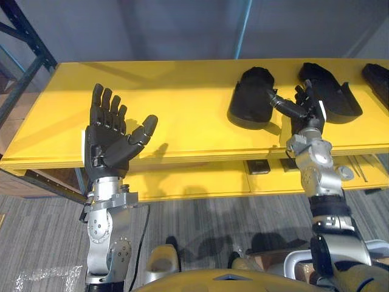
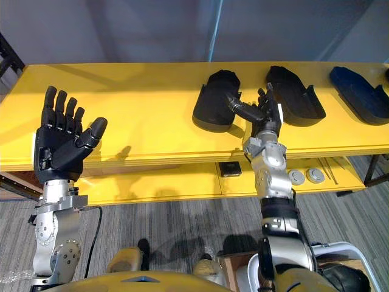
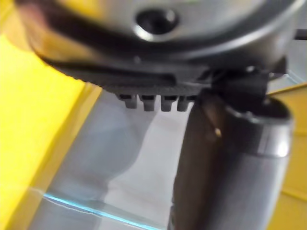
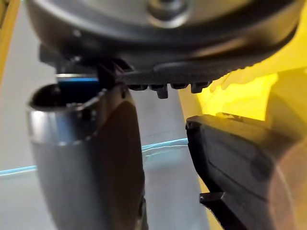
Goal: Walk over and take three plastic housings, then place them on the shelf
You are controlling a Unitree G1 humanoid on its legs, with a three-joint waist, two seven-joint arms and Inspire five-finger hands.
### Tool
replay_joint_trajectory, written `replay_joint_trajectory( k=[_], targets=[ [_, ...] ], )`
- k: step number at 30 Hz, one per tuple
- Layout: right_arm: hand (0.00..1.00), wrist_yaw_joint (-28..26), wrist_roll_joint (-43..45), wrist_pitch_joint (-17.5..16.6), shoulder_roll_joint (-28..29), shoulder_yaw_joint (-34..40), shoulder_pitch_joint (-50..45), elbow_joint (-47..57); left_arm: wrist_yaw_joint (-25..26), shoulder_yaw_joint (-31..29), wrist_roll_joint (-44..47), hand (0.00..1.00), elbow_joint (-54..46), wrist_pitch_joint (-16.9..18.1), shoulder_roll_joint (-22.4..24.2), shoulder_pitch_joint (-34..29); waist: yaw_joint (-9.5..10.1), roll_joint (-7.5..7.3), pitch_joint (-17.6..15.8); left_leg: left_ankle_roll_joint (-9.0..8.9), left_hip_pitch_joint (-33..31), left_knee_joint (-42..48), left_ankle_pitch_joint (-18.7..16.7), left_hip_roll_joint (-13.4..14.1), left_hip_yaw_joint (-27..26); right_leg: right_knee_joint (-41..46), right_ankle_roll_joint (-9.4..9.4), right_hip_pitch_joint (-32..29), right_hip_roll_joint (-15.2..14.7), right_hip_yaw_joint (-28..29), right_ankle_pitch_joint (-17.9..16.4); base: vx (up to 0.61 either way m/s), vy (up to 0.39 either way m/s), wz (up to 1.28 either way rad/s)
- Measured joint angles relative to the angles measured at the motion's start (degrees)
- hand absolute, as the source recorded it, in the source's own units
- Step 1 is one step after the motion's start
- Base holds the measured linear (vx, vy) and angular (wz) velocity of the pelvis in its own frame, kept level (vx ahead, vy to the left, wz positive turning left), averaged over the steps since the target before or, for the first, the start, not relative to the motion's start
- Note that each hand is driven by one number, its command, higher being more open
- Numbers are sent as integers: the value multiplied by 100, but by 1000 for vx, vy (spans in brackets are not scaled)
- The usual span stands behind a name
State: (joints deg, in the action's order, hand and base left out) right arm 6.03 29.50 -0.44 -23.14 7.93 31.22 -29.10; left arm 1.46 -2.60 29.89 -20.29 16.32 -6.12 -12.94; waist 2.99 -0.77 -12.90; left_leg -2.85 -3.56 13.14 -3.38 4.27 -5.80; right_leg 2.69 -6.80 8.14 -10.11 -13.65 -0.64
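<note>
On the yellow flat shelf board [image 2: 140, 109] three plastic housings lie in a row, apart from each other: a rounded black plastic housing [image 2: 213, 106], a second black plastic housing with a raised rim [image 2: 298, 94], and a dark blue plastic housing [image 2: 361, 94] near the right end. The right hand [image 2: 267, 118] stands between the two black ones. Its fingers are straight and point up, and its thumb is spread toward the rounded one; it holds nothing. The left hand [image 2: 58, 143] is raised before the shelf's front edge, well apart from the housings, with its fingers straight and spread.
</note>
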Motion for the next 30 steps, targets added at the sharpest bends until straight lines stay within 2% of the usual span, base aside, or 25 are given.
replay_joint_trajectory(
  k=[5, 12, 17, 23, 30],
  targets=[
    [100, -314, 386, 12, -352, -70, 659, -805, -180, 52, 655, 100, 540, -51, -211, -34, 172, 67, -26, -20, -123, -29, 127, 10, 136, -84, -4, -9, 29, -98, 2, -70, -29, 14],
    [100, -331, 518, 126, -644, -118, 1484, -1815, -949, 552, 878, 100, 633, -30, -368, -111, 280, 355, -110, -29, -219, -85, 283, 34, 250, -74, 2, -104, 72, -185, 20, -66, -21, 7],
    [100, -111, 514, 323, -651, -118, 1774, -2230, -1402, 963, 1065, 100, 607, -3, -511, -82, 287, 359, -120, -32, -214, -221, 372, 46, 237, -74, 18, -142, 84, -169, 55, -8, -4, -1],
    [100, -151, 475, 373, -686, -120, 2404, -2511, -1408, 1257, 1109, 100, 366, -3, -550, 158, 281, 474, -383, -28, -187, -221, 377, 55, 135, 8, 19, -218, 83, -64, 59, -14, 2, -9],
    [100, -649, 388, 360, -1068, -375, 3112, -2772, -1484, 1343, 1326, 100, 374, -2, -708, 344, 290, 556, -806, -18, -292, -284, 465, 44, 123, 140, 46, -417, 64, -57, 37, -21, -1, 0]
  ],
)
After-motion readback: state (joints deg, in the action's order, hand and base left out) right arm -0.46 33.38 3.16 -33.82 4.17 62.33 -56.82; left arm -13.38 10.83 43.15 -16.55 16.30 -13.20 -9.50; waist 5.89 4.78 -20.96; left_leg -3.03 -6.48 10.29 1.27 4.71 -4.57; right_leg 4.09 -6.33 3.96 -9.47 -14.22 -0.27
